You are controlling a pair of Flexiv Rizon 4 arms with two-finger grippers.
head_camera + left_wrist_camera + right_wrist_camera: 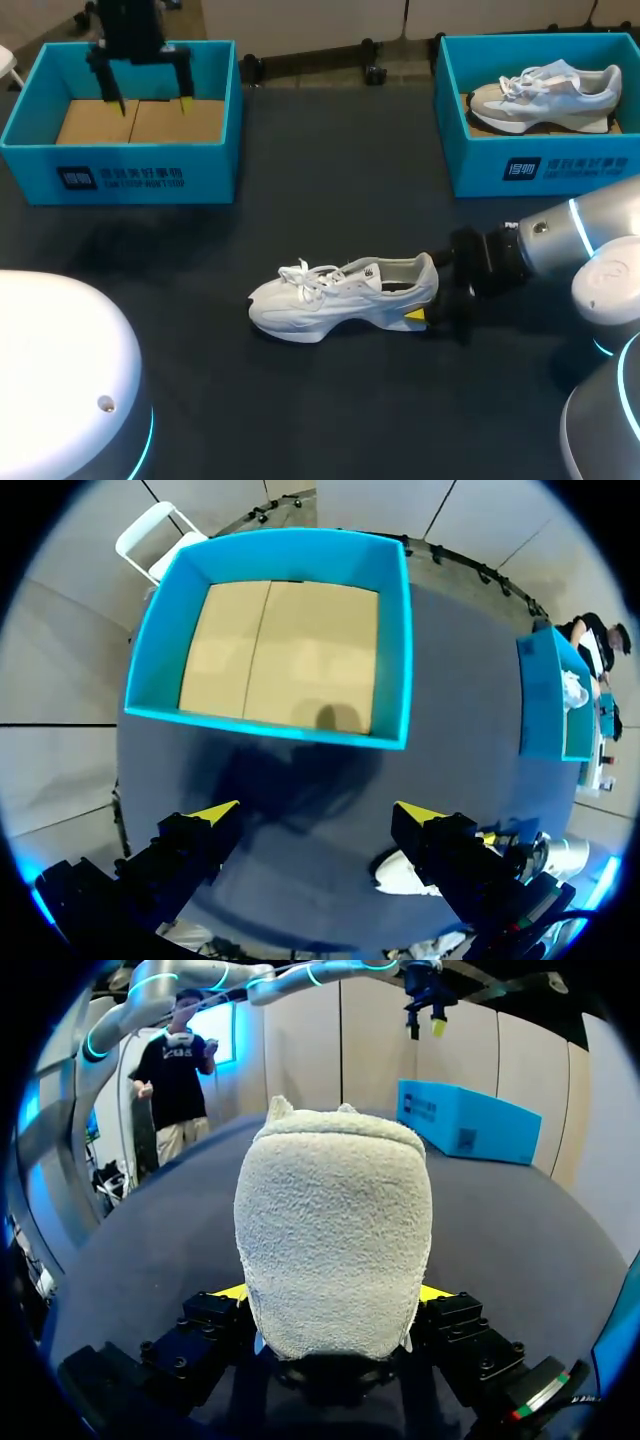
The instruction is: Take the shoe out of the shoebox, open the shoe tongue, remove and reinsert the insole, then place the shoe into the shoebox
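Grips shoe [340, 295] by heel in right gripper [332, 1295], toe pointing straight away; hangs left gripper [153, 104] open, well apart from shoe.

The shoe [345, 295] mid-frame looks like smooth white synthetic with a mesh-ish upper. Up close in the right wrist view, its heel [335, 1230] is fuzzy, towel-like cloth. The table [300, 420] is dark and matt, with no shine at all. The shoebox [120, 170] at upper left is matt teal cardboard outside, with raw brown card on its floor. The left gripper [317, 807] has dull black fingers, plastic by the look of it. The arm shell [60, 370] at lower left is glossy white.
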